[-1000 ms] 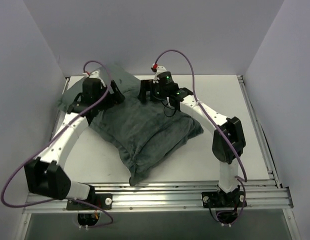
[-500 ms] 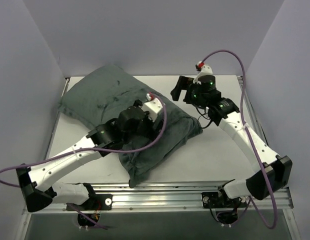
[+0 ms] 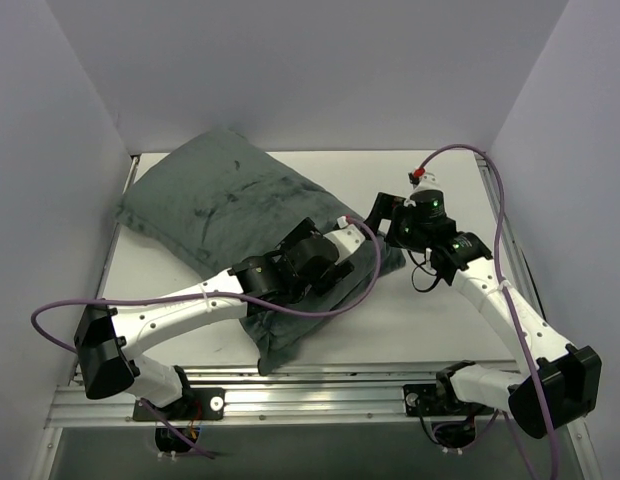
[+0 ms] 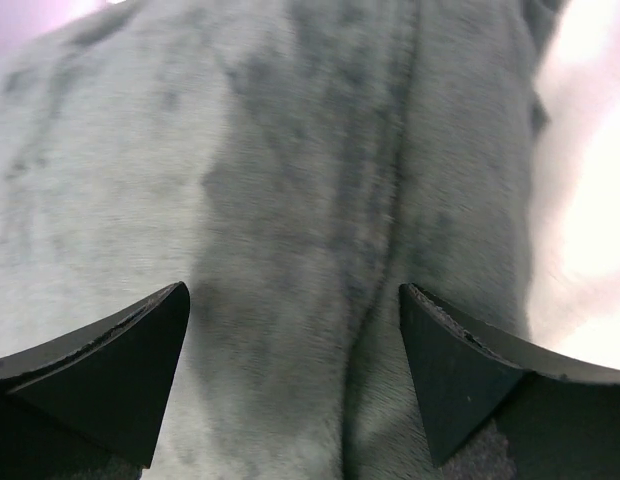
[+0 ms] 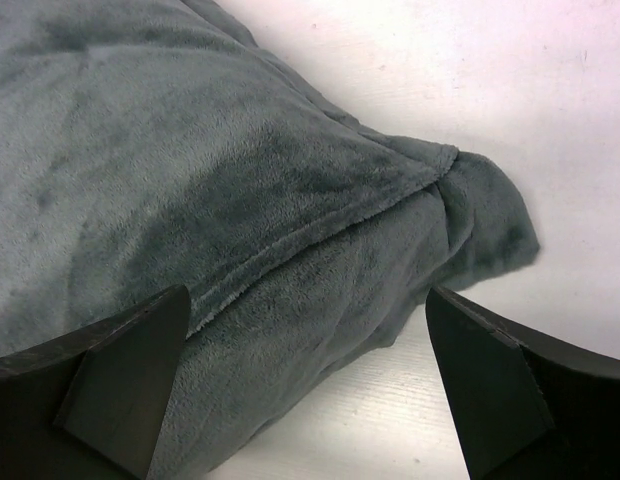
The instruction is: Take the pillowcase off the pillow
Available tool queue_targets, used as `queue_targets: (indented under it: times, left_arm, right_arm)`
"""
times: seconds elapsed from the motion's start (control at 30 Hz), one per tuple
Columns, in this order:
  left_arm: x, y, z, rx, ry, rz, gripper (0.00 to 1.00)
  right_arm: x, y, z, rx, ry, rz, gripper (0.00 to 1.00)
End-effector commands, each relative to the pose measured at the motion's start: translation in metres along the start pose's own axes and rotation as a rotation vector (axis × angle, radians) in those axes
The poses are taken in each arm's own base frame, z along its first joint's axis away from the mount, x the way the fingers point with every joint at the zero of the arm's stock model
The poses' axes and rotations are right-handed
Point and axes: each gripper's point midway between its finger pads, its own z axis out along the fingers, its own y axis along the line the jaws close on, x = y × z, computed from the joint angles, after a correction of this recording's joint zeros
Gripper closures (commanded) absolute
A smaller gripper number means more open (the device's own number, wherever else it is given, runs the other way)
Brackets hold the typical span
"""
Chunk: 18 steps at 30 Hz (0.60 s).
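Across the table lies the pillowcase, grey side out, pillow hidden inside. Both jaws gape: left gripper over its middle, right gripper facing a corner, likely to pinch fabric.

Pillowcase lying aslant on table, from far-left corner toward near centre; left gripper above its near-right part; right gripper to the right, over its right-hand corner.
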Motion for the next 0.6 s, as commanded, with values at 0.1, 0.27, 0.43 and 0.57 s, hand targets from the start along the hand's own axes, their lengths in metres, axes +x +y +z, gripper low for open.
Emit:
queue_targets:
  times: [0.1,0.27,0.43,0.57]
  left_arm:
    - [-0.02,0.047,0.004,-0.201,-0.068,-0.079,0.06]
    - [-0.014,0.071,0.009,-0.277,-0.045,-0.111,0.06]
    - [-0.008,0.097,0.012,-0.316,-0.037,-0.187,0.06]
    - [-0.002,0.103,0.015,-0.338,-0.002,-0.205,0.06]
  right_arm:
    - [-0.005,0.008,-0.003,-0.05,-0.019,0.01,0.0]
    - [-0.001,0.006,-0.001,-0.047,-0.012,0.0,0.0]
    - [0.004,0.007,-0.001,-0.064,-0.003,0.004,0.01]
    - [0.002,0.014,-0.004,-0.1,-0.01,0.021,0.02]
